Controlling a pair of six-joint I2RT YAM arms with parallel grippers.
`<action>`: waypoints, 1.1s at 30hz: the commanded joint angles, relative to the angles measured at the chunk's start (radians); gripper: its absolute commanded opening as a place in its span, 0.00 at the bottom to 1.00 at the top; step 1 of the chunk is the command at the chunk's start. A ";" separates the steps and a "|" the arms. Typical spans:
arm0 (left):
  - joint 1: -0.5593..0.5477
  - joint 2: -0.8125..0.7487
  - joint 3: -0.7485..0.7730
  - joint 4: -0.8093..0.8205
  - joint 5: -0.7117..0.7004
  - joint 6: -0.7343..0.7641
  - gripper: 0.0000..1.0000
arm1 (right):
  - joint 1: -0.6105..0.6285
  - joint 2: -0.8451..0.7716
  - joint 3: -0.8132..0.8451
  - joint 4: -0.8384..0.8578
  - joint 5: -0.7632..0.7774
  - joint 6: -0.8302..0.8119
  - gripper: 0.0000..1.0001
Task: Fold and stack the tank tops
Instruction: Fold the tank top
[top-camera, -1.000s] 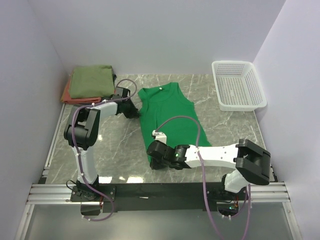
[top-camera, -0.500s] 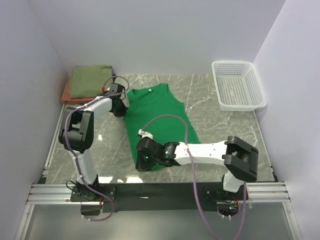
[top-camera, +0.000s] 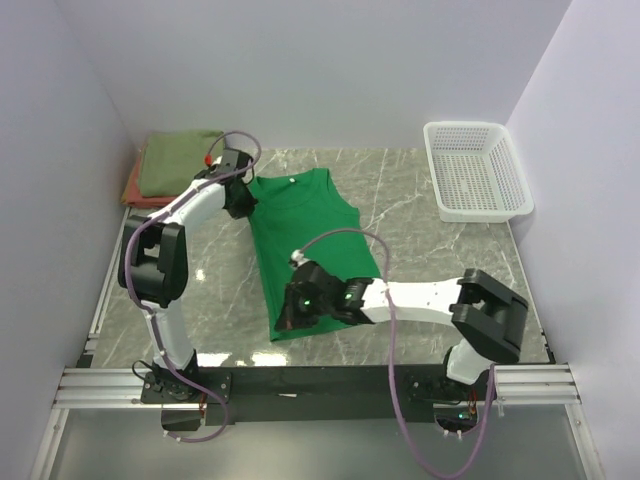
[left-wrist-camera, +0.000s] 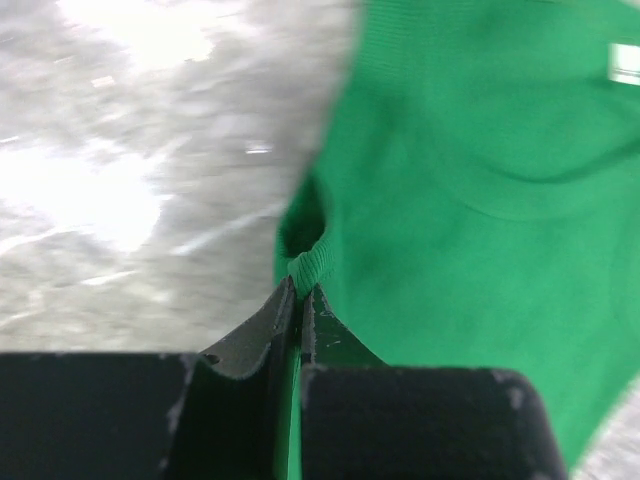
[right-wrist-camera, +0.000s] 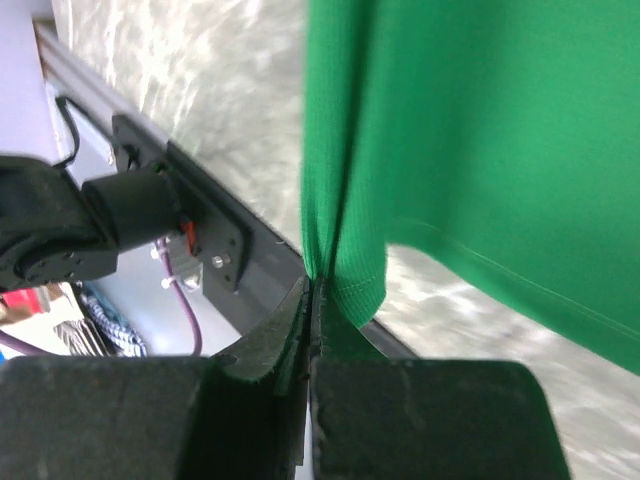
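Note:
A bright green tank top (top-camera: 305, 240) lies spread on the marble table, neck toward the back wall. My left gripper (top-camera: 240, 199) is shut on its left shoulder strap (left-wrist-camera: 312, 262), pinched between the jaws. My right gripper (top-camera: 290, 313) is shut on the bottom left hem (right-wrist-camera: 345, 270), the cloth hanging from the jaws. Folded olive green tank top (top-camera: 182, 160) rests on the rust-red tank top (top-camera: 133, 187) in the back left corner.
A white mesh basket (top-camera: 475, 170) stands at the back right. White walls close in on the left, back and right. The metal rail (top-camera: 320, 385) with the arm bases runs along the near edge.
Both grippers have dragged the bright green tank top to the left, toward the folded pile. The left gripper closed on the strap during this.

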 joint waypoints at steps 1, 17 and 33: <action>-0.043 0.019 0.108 0.005 -0.019 0.011 0.01 | -0.050 -0.109 -0.106 0.100 -0.069 0.056 0.00; -0.198 0.269 0.380 -0.047 -0.003 0.003 0.01 | -0.194 -0.289 -0.435 0.254 -0.066 0.139 0.00; -0.219 0.304 0.391 -0.016 0.036 0.034 0.26 | -0.229 -0.329 -0.544 0.276 -0.037 0.156 0.21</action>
